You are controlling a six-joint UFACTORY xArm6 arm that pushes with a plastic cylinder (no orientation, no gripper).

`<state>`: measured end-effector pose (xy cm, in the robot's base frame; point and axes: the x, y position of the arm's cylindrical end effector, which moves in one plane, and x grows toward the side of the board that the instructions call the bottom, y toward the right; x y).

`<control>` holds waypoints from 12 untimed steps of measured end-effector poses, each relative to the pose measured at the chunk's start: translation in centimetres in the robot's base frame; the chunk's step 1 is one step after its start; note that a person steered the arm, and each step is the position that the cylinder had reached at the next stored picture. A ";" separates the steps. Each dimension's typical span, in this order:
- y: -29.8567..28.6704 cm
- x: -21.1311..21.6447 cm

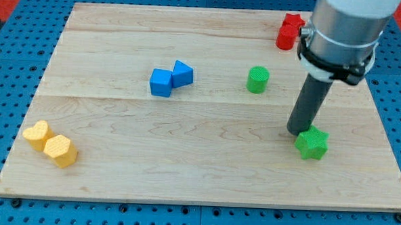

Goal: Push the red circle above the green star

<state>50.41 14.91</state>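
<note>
Rod tip at green star; red blocks partly hidden at the view's top right.

My tip (297, 132), a dark rod end effector with no jaws to open or close, rests on the light wooden table (184, 166), touching the upper left edge of the green star-shaped block (312, 144). The arm's grey housing (346, 27) covers part of the red blocks (288, 31), but the red circle can be distinguished. A green cylinder block (258, 80) stands to the view's left of the rod.

Broad light-grey cylindrical arm segment (347, 20) with a soft sheen, black clamp ring (335, 64) around its lower edge, small pale tab on the ring's left, straight dark grey matte rod (311, 104) below, my tip (298, 132) blunt, flat-ended
</note>
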 end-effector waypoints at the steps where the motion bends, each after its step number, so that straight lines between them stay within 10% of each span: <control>1: 0.0 -3.0; 4: 1.6 1.7; 9: 11.2 -30.4; 12: -0.3 -25.3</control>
<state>25.12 14.58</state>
